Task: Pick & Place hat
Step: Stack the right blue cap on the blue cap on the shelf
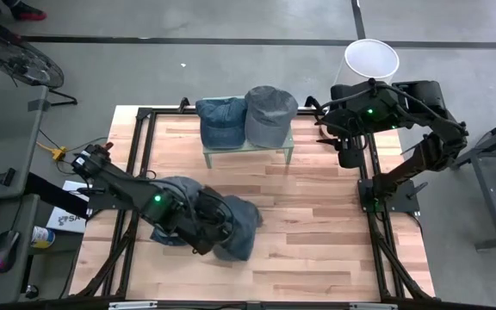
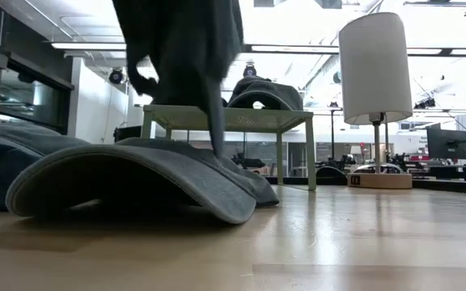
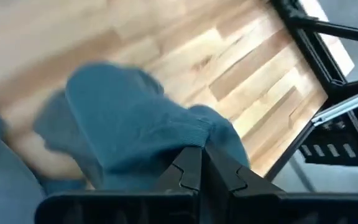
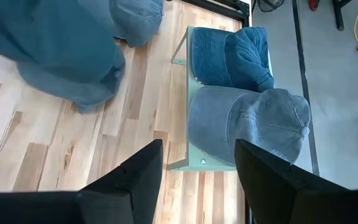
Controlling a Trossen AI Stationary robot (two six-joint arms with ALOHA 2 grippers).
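My left gripper (image 1: 207,234) is shut on a blue denim hat (image 1: 238,228) over the table's near left part. In the low view this hat (image 2: 188,48) hangs from above, with a narrow part reaching down toward a grey hat (image 2: 136,174) that lies brim-forward on the table. Another hat (image 1: 179,188) lies beside the left arm. A blue hat (image 1: 220,120) and a grey hat (image 1: 270,114) rest on a small green stand (image 1: 246,148) at the far middle. My right gripper (image 4: 197,168) stands open, high above the stand's right end, with nothing between its fingers. My left gripper pinches a bunched fold of the blue hat's cloth (image 3: 194,134) between its two shut fingers (image 3: 188,171). The fingers slant downward. The hat hangs slack below and beyond them; whether its lowest part (image 2: 217,137) touches the hat beneath, I cannot tell.
A black frame (image 1: 368,198) runs along the table's edges. A white lamp shade (image 1: 371,58) stands beyond the far right corner. Bare wood (image 1: 317,241) lies open at the near right and between the stand and the held hat.
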